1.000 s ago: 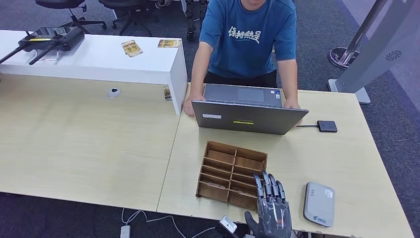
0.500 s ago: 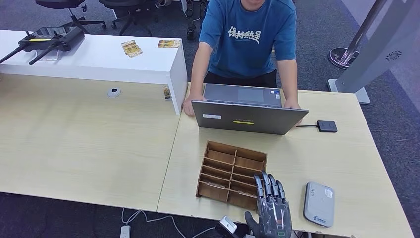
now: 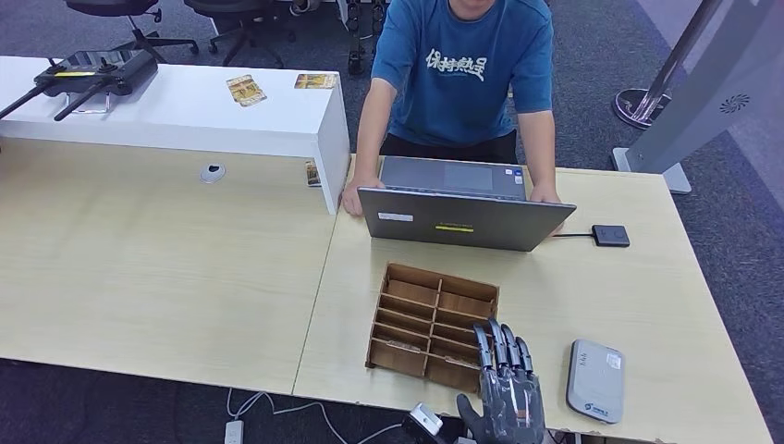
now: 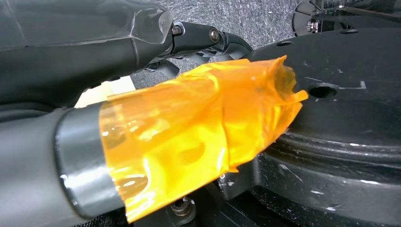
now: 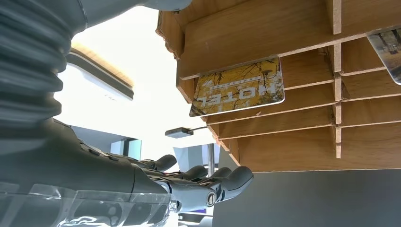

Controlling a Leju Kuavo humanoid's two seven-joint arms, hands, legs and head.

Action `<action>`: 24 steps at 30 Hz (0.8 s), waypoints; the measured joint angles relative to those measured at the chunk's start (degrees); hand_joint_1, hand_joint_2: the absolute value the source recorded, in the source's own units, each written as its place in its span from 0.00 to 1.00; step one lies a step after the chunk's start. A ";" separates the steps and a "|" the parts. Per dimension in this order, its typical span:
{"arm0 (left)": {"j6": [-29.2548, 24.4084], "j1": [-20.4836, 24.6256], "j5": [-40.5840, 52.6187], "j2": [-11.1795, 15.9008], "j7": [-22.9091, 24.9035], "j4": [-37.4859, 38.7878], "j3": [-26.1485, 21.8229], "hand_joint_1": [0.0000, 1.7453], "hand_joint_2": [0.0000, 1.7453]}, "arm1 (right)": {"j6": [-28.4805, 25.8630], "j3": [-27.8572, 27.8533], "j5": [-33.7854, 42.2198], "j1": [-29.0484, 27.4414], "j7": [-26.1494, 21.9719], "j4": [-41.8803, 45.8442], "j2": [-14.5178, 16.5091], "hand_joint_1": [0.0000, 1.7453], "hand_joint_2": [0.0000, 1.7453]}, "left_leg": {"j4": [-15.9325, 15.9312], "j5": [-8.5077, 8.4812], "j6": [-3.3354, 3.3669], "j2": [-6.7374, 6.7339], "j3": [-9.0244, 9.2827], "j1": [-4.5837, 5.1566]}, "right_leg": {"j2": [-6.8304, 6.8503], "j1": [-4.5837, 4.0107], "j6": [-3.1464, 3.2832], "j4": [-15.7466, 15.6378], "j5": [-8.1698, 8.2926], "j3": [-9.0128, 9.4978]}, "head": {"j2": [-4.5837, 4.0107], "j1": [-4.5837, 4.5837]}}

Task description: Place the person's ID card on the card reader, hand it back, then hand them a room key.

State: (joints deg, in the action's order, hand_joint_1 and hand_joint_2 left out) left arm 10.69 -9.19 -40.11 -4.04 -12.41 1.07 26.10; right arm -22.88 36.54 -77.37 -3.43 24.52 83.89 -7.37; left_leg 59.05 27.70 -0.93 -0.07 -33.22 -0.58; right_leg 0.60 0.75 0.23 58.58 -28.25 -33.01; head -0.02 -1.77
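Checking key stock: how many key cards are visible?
5 cards: two on the white shelf, one by its end, two in the wooden organizer. More may be hidden.

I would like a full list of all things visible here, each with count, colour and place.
laptop: one, grey, open on the far side of the table.
wooden organizer: one, brown, middle of the table.
hotel cards: two, yellowish, in organizer slots.
card reader: one, grey, near table edge, right of the organizer.
small black box: one, cabled, right of the laptop.
white shelf: one, far left, bearing cards and a black device.
person: blue shirt, behind the laptop.
right hand: grey, fingers apart, at the organizer's near corner.
left hand: orange tape on a finger.
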 joint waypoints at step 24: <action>-0.57 -0.16 -0.20 -0.23 -0.89 0.00 0.10 0.00 0.00 | -16.82 -12.17 3.92 -6.85 -24.51 8.76 11.02 0.00 1.00 | -0.01 0.00 0.00 0.00 0.00 -0.01 | 0.00 -0.01 0.01 0.01 0.00 0.00 | 0.00 0.00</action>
State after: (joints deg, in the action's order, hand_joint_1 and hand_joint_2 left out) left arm 10.11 -9.35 -40.30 -4.27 -13.30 1.07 26.20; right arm -39.70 24.38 -73.45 -10.28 0.01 92.64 3.66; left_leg 59.05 27.70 -0.94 -0.07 -33.21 -0.59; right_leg 0.60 0.74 0.24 58.58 -28.25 -33.01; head -0.02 -1.77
